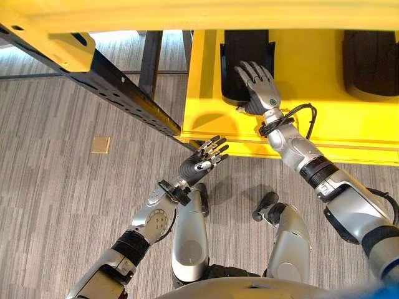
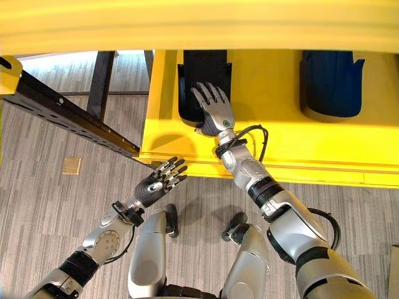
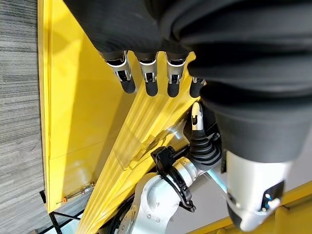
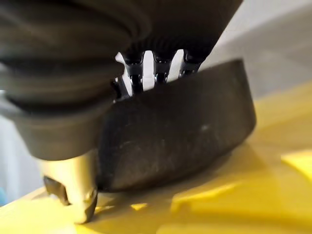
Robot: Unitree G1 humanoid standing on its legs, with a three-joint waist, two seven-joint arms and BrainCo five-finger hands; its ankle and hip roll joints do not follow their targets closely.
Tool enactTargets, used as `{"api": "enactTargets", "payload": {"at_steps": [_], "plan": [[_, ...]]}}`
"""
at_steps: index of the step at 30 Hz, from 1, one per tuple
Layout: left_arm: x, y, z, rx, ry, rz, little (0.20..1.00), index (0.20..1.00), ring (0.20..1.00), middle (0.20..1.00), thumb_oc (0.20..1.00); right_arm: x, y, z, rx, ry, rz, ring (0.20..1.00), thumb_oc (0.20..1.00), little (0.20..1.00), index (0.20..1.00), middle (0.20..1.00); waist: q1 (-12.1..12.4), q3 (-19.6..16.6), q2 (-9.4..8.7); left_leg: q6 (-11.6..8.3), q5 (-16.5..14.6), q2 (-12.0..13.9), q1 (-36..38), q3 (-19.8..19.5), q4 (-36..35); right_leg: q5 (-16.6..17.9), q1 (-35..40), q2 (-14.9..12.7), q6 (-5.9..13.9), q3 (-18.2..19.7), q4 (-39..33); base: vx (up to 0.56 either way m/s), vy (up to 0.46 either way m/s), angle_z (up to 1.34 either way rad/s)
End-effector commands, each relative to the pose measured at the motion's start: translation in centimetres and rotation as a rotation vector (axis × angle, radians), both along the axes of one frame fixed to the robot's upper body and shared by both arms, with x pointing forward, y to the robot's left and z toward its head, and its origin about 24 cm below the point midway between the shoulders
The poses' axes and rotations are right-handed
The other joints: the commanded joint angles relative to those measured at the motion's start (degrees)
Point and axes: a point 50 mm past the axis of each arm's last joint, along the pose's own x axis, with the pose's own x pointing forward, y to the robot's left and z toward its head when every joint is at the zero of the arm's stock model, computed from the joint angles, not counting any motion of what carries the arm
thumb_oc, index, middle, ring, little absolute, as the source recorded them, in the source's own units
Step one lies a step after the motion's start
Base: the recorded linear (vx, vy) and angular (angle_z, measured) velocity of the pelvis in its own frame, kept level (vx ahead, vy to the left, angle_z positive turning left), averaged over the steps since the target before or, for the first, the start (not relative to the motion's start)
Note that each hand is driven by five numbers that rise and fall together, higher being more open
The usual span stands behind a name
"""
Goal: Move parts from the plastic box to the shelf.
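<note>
Left eye view | R robot hand (image 1: 259, 87) flat, fingers straight, resting on black part (image 1: 240, 53) on yellow shelf (image 1: 312, 93) | L robot hand (image 1: 202, 163) open, hovering over floor (image 1: 56, 187) near shelf edge | 2nd black part (image 1: 373, 62) far right.

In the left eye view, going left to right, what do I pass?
Small tan floor patch → black perforated beam → left hand, fingers straight, over the floor → right hand laid flat on a black part on the yellow shelf → second black part.
</note>
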Motion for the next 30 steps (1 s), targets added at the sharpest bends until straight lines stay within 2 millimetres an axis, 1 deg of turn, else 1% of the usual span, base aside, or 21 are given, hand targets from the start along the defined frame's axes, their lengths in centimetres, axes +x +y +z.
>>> {"api": "enactTargets", "payload": {"at_steps": [1, 5, 7, 9, 12, 16, 17, 19, 22, 26, 28, 30], "plan": [[-0.5, -1.1, 1.5, -0.053, -0.08, -0.082, 1.0, 1.0, 1.0, 1.0, 1.0, 0.1, 0.3, 3.6, 0.09, -0.136, 0.053, 1.0, 1.0, 1.0, 1.0, 1.0, 1.3, 1.2, 0.36, 2.29, 5.9, 0.3, 2.0, 1.5, -6.0, -0.3, 3.9, -4.1, 7.74, 1.6, 2.0, 0.0, 0.0, 0.0], [-0.6, -1.1, 1.6, -0.056, -0.081, -0.08, 1.0, 1.0, 1.0, 1.0, 1.0, -0.3, 0.5, 4.0, 0.154, -0.136, 0.098, 1.0, 1.0, 1.0, 1.0, 1.0, 1.1, 1.2, 0.35, 2.24, 6.0, 0.2, 2.2, 1.7, -6.4, -0.3, 4.0, -4.1, 7.72, 1.6, 1.8, 0.0, 0.0, 0.0], [-0.6, -1.2, 1.6, -0.059, -0.084, -0.08, 1.0, 1.0, 1.0, 1.0, 1.0, -0.6, 0.9, 4.2, 0.193, -0.128, 0.148, 1.0, 1.0, 1.0, 1.0, 1.0, 1.0, 1.2, 0.43, 2.24, 6.0, 0.1, 2.3, 1.6, -6.6, -0.3, 4.0, -3.9, 7.69, 1.9, 1.6, 0.0, 0.0, 0.0], [-0.6, -1.2, 1.7, -0.062, -0.086, -0.075, 1.0, 1.0, 1.0, 1.0, 1.0, -1.4, 1.8, 4.7, 0.243, -0.13, 0.239, 1.0, 1.0, 1.0, 1.0, 1.0, 0.8, 1.1, 0.52, 2.36, 6.5, -0.2, 2.7, 1.7, -7.5, 0.1, 4.2, -3.4, 7.6, 2.0, 0.7, 0.0, 0.0, 0.0], [-0.9, -1.2, 1.5, -0.066, -0.085, -0.064, 1.0, 1.0, 1.0, 1.0, 1.0, -2.6, 2.7, 5.2, 0.281, -0.152, 0.326, 1.0, 1.0, 1.0, 1.0, 1.0, 0.3, 1.0, 0.51, 2.37, 6.8, -0.6, 3.4, 1.9, -8.5, 0.4, 4.9, -3.0, 7.74, 2.3, -0.4, 0.01, 0.01, -0.02], [-1.3, -0.8, 1.2, -0.075, -0.086, -0.043, 1.0, 1.0, 1.0, 1.0, 1.0, -5.4, 3.7, 5.4, 0.31, -0.189, 0.499, 1.0, 1.0, 1.0, 1.0, 1.0, -1.0, 0.7, 0.25, 2.26, 7.6, -1.0, 5.0, 2.5, -10.9, 1.2, 6.0, -2.0, 8.0, 3.0, -3.1, 0.01, 0.02, -0.09], [-1.4, -0.6, 1.1, -0.076, -0.088, -0.038, 1.0, 1.0, 1.0, 1.0, 1.0, -6.1, 3.9, 5.6, 0.313, -0.185, 0.535, 1.0, 1.0, 1.0, 1.0, 1.0, -1.4, 0.6, 0.15, 2.14, 7.8, -1.0, 5.4, 2.7, -11.5, 1.5, 6.3, -1.7, 8.07, 3.1, -3.8, 0.01, 0.004, -0.11], [-1.6, -0.2, 1.1, -0.078, -0.095, -0.024, 1.0, 1.0, 1.0, 1.0, 1.0, -8.0, 4.0, 6.0, 0.33, -0.142, 0.649, 1.0, 1.0, 1.0, 1.0, 1.0, -2.4, 0.3, -0.23, 1.77, 8.1, -0.8, 6.5, 3.4, -12.6, 1.9, 7.3, -0.8, 8.17, 3.6, -5.7, 0.01, 0.003, -0.12], [-1.8, 0.2, 1.0, -0.067, -0.102, -0.008, 1.0, 1.0, 1.0, 1.0, 1.0, -10.5, 4.1, 6.5, 0.313, -0.118, 0.764, 1.0, 1.0, 1.0, 1.0, 1.0, -3.2, -0.2, -0.69, 1.59, 7.8, -0.3, 7.3, 4.2, -12.7, 1.9, 8.1, -0.2, 8.09, 3.8, -6.5, 0.01, -0.01, -0.1], [-2.3, 0.6, 0.7, -0.06, -0.103, -0.002, 1.0, 1.0, 1.0, 1.0, 1.0, -12.0, 3.6, 6.7, 0.343, -0.107, 0.825, 1.0, 1.0, 1.0, 1.0, 1.0, -3.8, -0.9, -1.08, 1.72, 7.6, -0.4, 8.6, 4.6, -13.3, 1.9, 9.5, 0.5, 7.97, 4.1, -8.1, 0.03, -0.017, -0.07], [-2.6, 0.9, 0.5, -0.051, -0.098, 0.004, 1.0, 1.0, 1.0, 1.0, 1.0, -12.5, 3.1, 6.9, 0.38, -0.067, 0.852, 1.0, 1.0, 1.0, 1.0, 1.0, -4.1, -1.5, -1.31, 1.7, 7.6, -0.6, 9.7, 4.9, -14.2, 2.1, 10.7, 1.0, 8.06, 4.2, -9.5, 0.04, -0.008, -0.05], [-3.0, 1.5, 0.2, -0.041, -0.091, 0.014, 1.0, 1.0, 1.0, 1.0, 1.0, -13.2, 2.7, 7.0, 0.382, -0.026, 0.896, 1.0, 1.0, 1.0, 1.0, 1.0, -4.4, -2.3, -1.6, 1.66, 7.8, -0.9, 11.0, 5.2, -15.3, 2.6, 12.2, 1.6, 8.13, 4.3, -11.3, 0.08, -0.015, -0.03]]}}
